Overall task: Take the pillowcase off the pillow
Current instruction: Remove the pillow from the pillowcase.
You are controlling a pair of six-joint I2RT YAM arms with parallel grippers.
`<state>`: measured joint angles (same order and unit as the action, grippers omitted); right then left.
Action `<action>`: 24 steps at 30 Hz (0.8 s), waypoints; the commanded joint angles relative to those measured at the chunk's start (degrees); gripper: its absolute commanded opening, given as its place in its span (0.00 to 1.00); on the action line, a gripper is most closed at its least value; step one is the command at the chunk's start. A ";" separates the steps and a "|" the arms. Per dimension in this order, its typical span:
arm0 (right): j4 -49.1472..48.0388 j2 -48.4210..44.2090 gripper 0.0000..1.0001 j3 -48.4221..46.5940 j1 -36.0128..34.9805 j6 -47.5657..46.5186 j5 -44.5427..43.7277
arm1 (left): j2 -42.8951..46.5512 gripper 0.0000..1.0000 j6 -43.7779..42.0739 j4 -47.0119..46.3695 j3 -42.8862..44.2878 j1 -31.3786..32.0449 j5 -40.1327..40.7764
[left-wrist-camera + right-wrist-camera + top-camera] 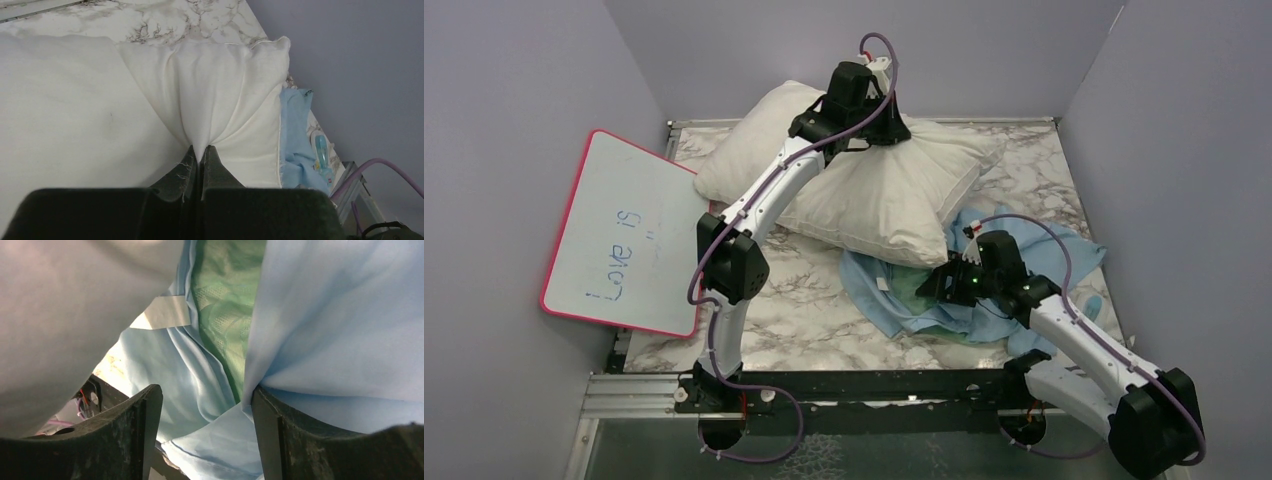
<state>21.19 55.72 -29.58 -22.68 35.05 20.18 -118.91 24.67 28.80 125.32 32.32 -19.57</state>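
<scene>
Two arms at work, one on each item. Left fingers clenched on a pinch of the pillow along its far edge; cloth puckers into the grip. Right fingers spread apart, low over the pillowcase, nothing clamped between them. One fold touches the inner side of one finger.

Pillow lies bare and cream across the far half of the table. Pillowcase is a crumpled heap at the pillow's near right corner, blue side out, a green patch showing in the folds. Cover looks fully off; cannot tell whether an edge is trapped under that corner.

Judgement: the step is letting go cleanly.
- Raise the right arm straight up, so the fold slides off the finger rather than dragging along.
- Keep the left pinch until the heap is seen to lie free.
- If an edge is pinned, tip the pillow's near corner up and away, not across the cloth.
</scene>
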 commanded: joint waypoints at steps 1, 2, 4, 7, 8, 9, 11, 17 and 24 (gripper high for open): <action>-4.15 -3.04 0.71 1.24 -1.53 -0.52 -0.70 | 2.61 0.00 1.27 -7.16 2.21 -0.57 2.47; -4.22 -2.64 0.72 1.01 -1.88 -1.46 -0.12 | 2.21 0.00 1.53 -7.17 2.60 -0.66 2.33; -3.90 -1.28 0.73 0.20 -3.16 -3.37 0.33 | 1.42 0.00 2.19 -7.18 3.34 -0.83 1.78; -4.74 0.20 0.74 -0.13 -7.12 -5.05 -1.14 | 0.53 0.00 3.20 -7.20 3.84 -1.00 1.15; -5.07 0.69 0.75 -0.12 -8.99 -4.96 -1.93 | 0.46 0.00 3.55 -7.18 4.00 -1.14 1.04; -5.33 0.96 0.75 0.00 -10.25 -4.60 -3.94 | 0.24 0.00 3.95 -7.21 4.12 -1.36 0.90; -6.74 0.73 0.75 1.05 -11.72 -3.63 -6.09 | -0.01 0.00 4.85 -7.27 4.58 -1.97 0.40; -11.86 -2.61 0.76 6.24 -12.85 -3.27 -7.56 | -0.66 0.00 6.73 -7.50 5.82 -3.85 -1.17; -15.71 -3.16 0.79 9.55 -19.60 -6.04 -15.31 | -3.70 0.00 8.91 -7.66 10.08 -4.59 -2.98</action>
<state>10.11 53.06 -21.21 -38.11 31.31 11.88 -121.73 31.16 28.36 129.88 29.39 -21.63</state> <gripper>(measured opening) 0.785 0.017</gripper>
